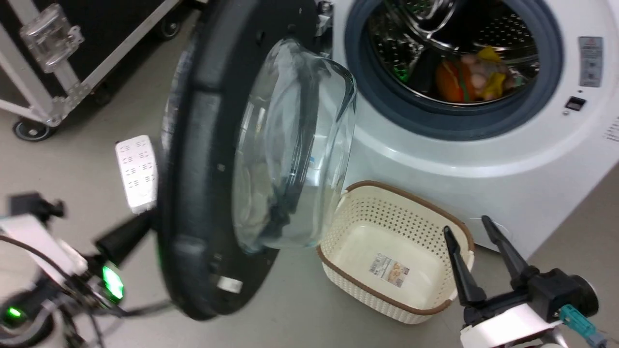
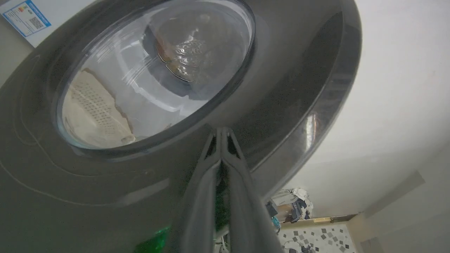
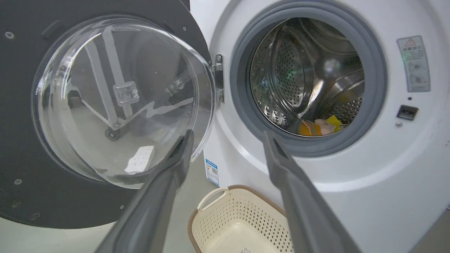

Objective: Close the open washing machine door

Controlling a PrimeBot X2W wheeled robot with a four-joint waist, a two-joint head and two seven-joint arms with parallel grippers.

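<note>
Our left end effector, fingers together, touches the big round black-rimmed glass washing machine door; our right end effector, fingers apart, is near that door.

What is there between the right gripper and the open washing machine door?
In the head view, a cream basket with a brown rim stands on the floor between the right gripper and the washing machine door.

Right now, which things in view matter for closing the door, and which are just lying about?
For the job: washing machine door; left gripper, fingers shut, tips at the door's outer face; washing machine.
Lying about: cream basket on the floor; white power strip; coloured items inside the machine; black wheeled case; right gripper, open.
</note>
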